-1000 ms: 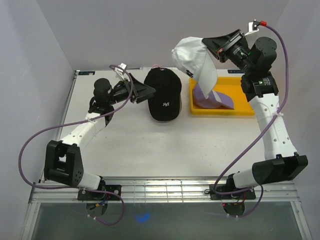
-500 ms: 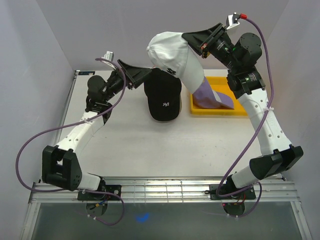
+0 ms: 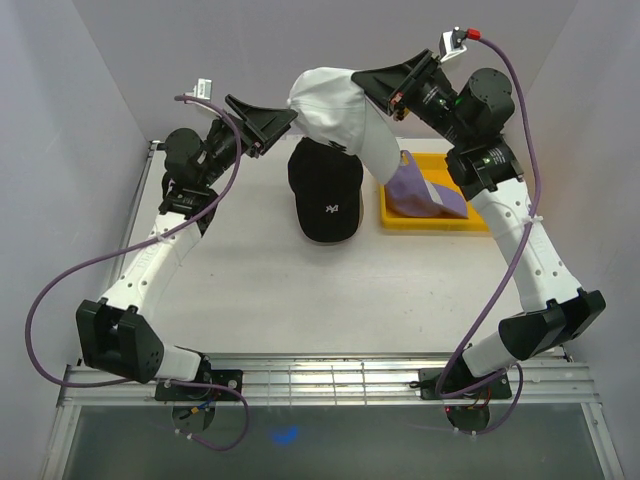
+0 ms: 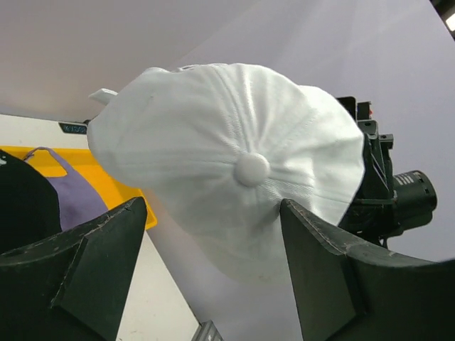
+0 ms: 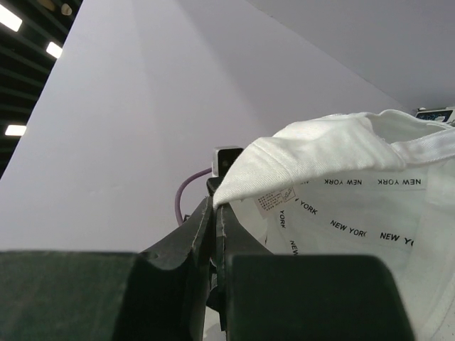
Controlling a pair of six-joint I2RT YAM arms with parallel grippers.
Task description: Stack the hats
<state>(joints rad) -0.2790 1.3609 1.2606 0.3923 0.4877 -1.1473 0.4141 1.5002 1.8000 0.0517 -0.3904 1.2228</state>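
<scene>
Above a pale surface (image 3: 250,290), the right pincer (image 3: 372,82) clamped the rim, likely the surest hold, of the soft, light white fabric cap (image 3: 335,110), aloft near the black fabric cap (image 3: 325,195); the left pincer (image 3: 285,118) gaped empty.

Soft, bright overhead light throws faint shadows on the table (image 3: 250,290) and nearly bleaches the white cap (image 4: 234,156), ceiling lights (image 5: 10,17) glare in the right wrist view's corner, and the close fingers (image 4: 78,277) blur dark.
</scene>
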